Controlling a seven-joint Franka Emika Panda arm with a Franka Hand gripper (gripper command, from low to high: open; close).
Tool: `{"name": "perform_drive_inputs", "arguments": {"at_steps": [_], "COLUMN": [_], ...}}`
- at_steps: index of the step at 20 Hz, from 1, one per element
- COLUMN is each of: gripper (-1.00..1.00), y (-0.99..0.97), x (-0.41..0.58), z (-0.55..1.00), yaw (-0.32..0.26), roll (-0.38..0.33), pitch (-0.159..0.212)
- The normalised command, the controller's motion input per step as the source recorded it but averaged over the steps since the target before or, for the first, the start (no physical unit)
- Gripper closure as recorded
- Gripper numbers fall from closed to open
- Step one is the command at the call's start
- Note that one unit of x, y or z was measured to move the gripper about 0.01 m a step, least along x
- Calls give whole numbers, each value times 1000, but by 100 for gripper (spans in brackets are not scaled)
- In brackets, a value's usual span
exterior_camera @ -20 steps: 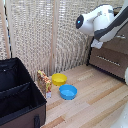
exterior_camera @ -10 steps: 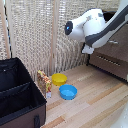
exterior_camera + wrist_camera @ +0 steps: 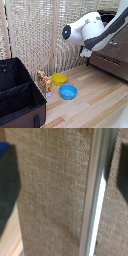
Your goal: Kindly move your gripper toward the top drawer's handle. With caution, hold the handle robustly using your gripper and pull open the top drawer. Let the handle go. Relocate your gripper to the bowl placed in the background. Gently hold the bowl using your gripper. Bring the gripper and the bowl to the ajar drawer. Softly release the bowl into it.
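Bowl (image 3: 59, 79): yellow, upright on the wooden floor (image 3: 95, 105), touching the blue bowl (image 3: 68, 92).
Arm (image 3: 87, 30): raised beside the brown dresser (image 3: 112, 60).
Jaws: apart.

I see a pale wooden plank floor (image 3: 95, 102) carrying everything. On it sit a yellow bowl (image 3: 59, 79) and, just beside it toward me, a wider blue bowl (image 3: 68, 92). A small giraffe-like toy (image 3: 45, 81) stands near them, beside a black box (image 3: 19, 95). A brown dresser (image 3: 111, 56) stands at the exterior view's right.
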Motion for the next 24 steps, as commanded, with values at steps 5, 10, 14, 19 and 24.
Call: {"name": "perform_drive_inputs", "arguments": {"at_steps": [5,10,14,19,24], "gripper": [-100,-100,-100,-100,-100], "y": [696,279,139,155,158], "x": [-20,106,100,98,89], "z": [101,194,172,72,12], "yaw": [-44,-229,-257,-251,-246], "roll": [0,147,249,309,342], "pitch": [4,6,0,15,49]}}
